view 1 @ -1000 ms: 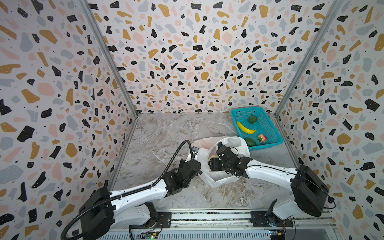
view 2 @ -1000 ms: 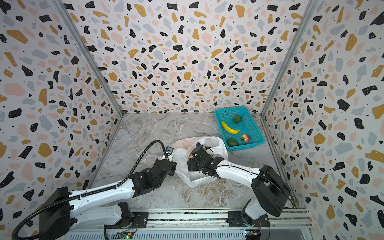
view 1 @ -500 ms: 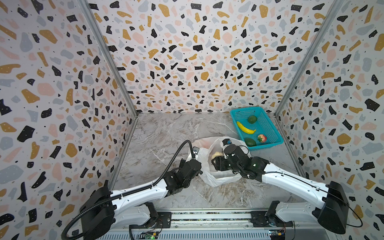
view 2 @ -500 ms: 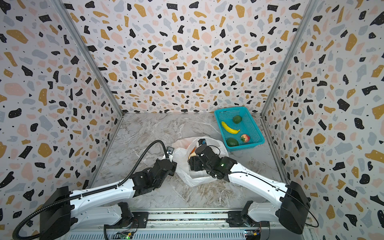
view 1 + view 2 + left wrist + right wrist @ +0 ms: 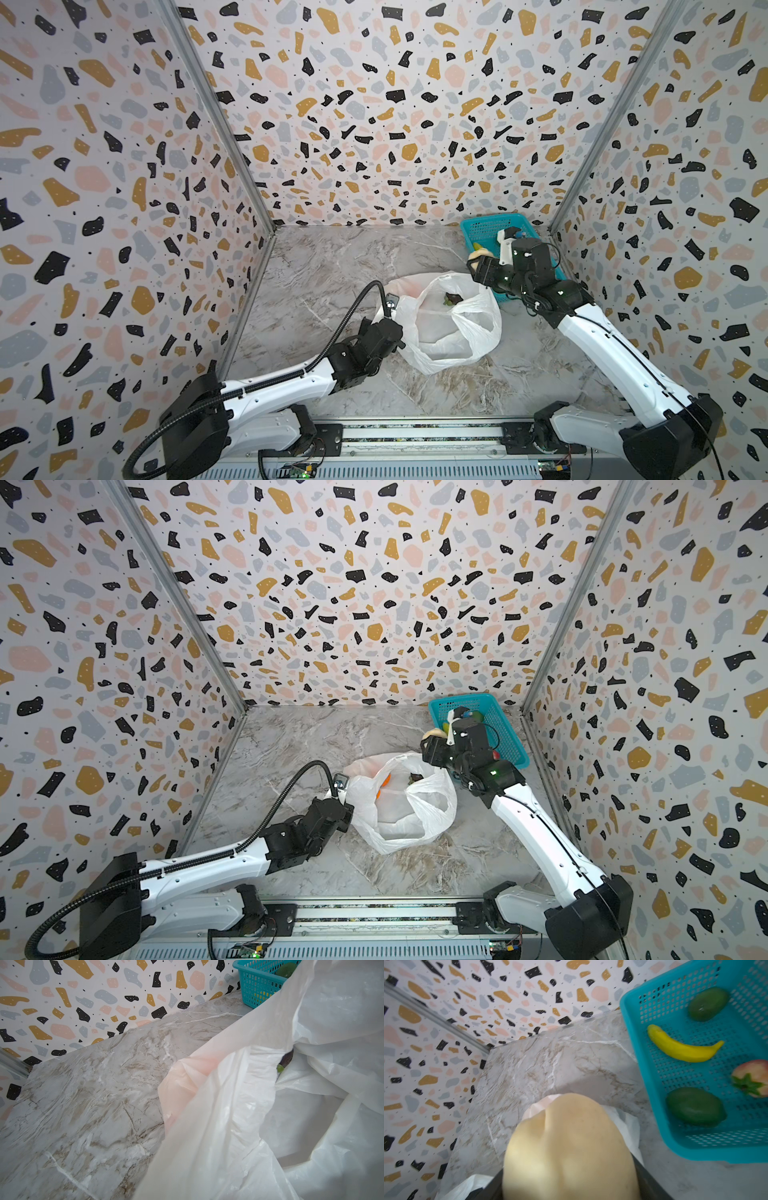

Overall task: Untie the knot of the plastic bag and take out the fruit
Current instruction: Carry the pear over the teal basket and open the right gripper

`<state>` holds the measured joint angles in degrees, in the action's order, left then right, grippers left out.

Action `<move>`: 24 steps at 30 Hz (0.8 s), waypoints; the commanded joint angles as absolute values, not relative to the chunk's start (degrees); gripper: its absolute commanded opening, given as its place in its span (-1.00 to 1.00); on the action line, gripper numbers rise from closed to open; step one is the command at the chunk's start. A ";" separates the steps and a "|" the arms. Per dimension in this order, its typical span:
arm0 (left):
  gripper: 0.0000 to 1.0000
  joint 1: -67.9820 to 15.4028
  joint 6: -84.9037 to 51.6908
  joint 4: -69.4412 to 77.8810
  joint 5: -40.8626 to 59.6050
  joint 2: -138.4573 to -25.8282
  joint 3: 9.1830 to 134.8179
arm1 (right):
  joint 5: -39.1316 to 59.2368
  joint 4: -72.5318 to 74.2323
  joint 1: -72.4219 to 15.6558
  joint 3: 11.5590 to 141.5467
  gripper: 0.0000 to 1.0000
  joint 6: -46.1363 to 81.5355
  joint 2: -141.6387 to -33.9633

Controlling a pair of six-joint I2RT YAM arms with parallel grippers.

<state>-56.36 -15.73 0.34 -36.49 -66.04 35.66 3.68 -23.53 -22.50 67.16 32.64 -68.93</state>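
You're standing at a robotics lab cell, a built test booth and not a home or a shop. Printed terrazzo panels (image 5: 374, 104) wall it in at the back and on both sides, joined by bare aluminium corner posts (image 5: 216, 120), and the tabletop (image 5: 332, 266) carries a marble print. Along your near edge a metal rail (image 5: 415, 432) bears the bases of the left arm (image 5: 282, 384) and the right arm (image 5: 615, 357). A corrugated cable conduit (image 5: 349, 316) loops free, and a small circuit board (image 5: 297, 471) sits exposed under the rail. A teal perforated basket (image 5: 482, 228) holding a banana (image 5: 681, 1049) stands in the far corner.
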 commanded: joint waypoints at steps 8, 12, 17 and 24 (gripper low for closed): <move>-1.00 -56.14 -14.09 2.48 -36.10 -65.90 36.07 | 9.44 -9.42 -5.45 65.94 0.10 28.80 -79.30; -1.00 -56.10 -14.20 2.82 -35.62 -65.75 36.19 | 9.10 -5.78 -1.90 69.31 0.10 27.20 -88.92; -1.00 -56.07 -14.33 2.12 -35.95 -65.33 36.20 | 8.00 -5.69 0.17 77.57 0.11 24.22 -101.16; -1.00 -56.12 -13.49 1.67 -36.46 -65.34 36.42 | 5.51 -12.56 0.84 88.82 0.47 21.15 -113.07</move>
